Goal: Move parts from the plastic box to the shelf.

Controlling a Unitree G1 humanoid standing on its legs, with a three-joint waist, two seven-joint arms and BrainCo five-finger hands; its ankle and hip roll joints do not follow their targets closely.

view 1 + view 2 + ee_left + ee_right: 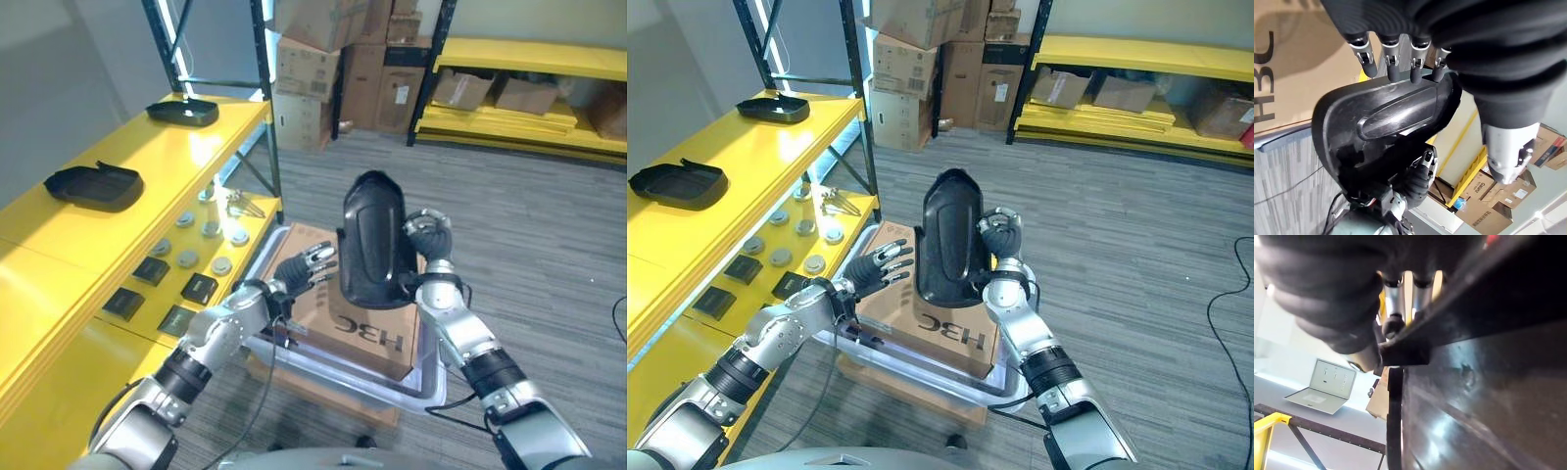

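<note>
I hold the black part [372,240] upright above the plastic box [431,377], my right robot hand [427,238] curled round its edge. My left robot hand [306,266] is open, fingers straight beside the part. 2 similar parts [95,184] lie on the yellow shelf [147,147].

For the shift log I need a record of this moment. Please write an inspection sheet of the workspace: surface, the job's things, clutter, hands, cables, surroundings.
Surface: yellow shelf at the robot's left; grey striped floor.
Job's things: black part held upright above the plastic box; two more black parts lie on the top shelf.
Clutter: cardboard carton inside the plastic box; small round and square pieces on the lower shelf level.
Hands: right hand curled round the black part's edge; left hand open, fingers straight, reaching toward the part.
Cables: black cables along both arms and on the floor at the right.
Surroundings: stacked cardboard boxes and a second yellow rack behind.
</note>
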